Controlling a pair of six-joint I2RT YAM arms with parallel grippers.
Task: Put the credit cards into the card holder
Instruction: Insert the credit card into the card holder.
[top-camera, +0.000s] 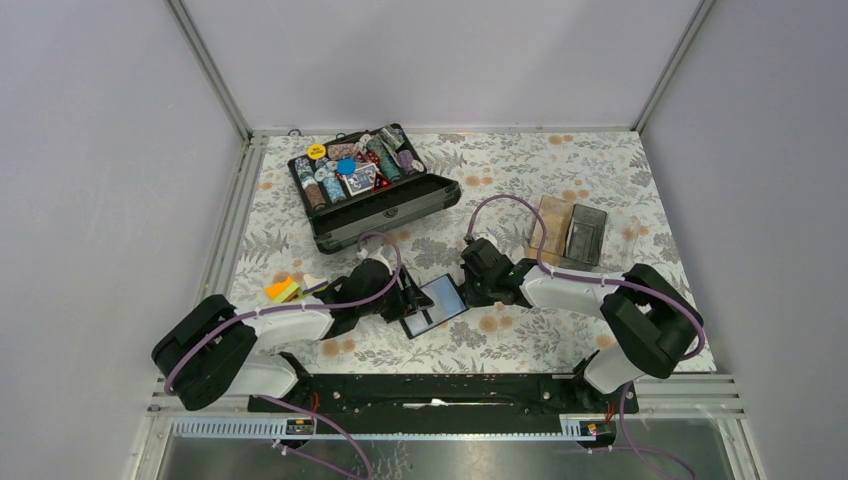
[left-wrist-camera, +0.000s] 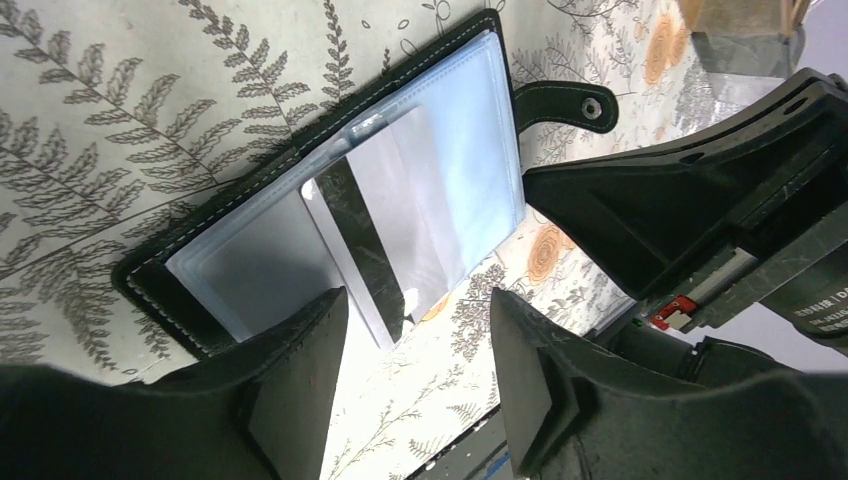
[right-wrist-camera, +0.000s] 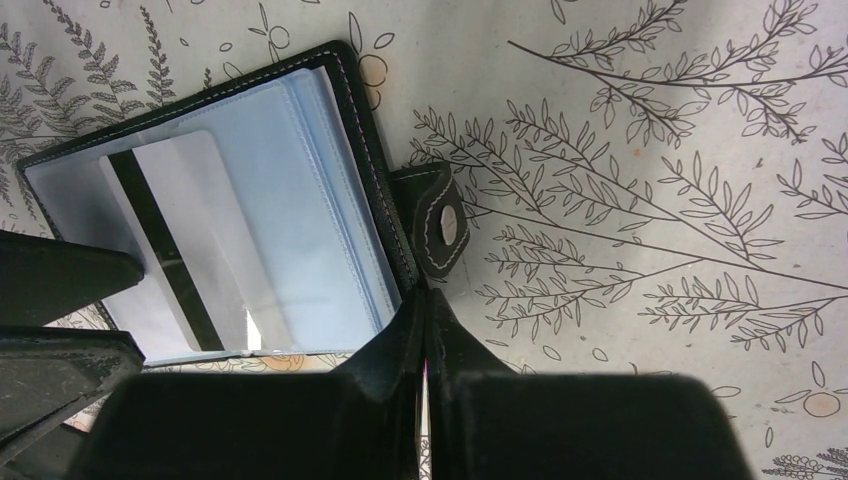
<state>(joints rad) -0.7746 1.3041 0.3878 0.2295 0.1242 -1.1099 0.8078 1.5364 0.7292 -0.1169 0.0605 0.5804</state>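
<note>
Left gripper (left-wrist-camera: 415, 390): jaws spread, nothing grasped; the end of a pale rectangular plastic card with a dark stripe (left-wrist-camera: 385, 235) lies free between them. This card sits most of the way inside a clear blue-grey pocket of the small black folding card holder (left-wrist-camera: 240, 270), which lies open and flat on the floral table cover (right-wrist-camera: 650, 150) between the two arms. One short end pokes out at the near edge.

Right gripper (right-wrist-camera: 425, 310): clenched, tips at the holder's edge beside its snap strap (right-wrist-camera: 440, 225), apparently steadying it. Cannot tell whether it pinches the leather.

Judged: first card nearly seated, needs a last push. Orange, yellow and white plastic cards (top-camera: 284, 290) wait piled by the left arm.
</note>
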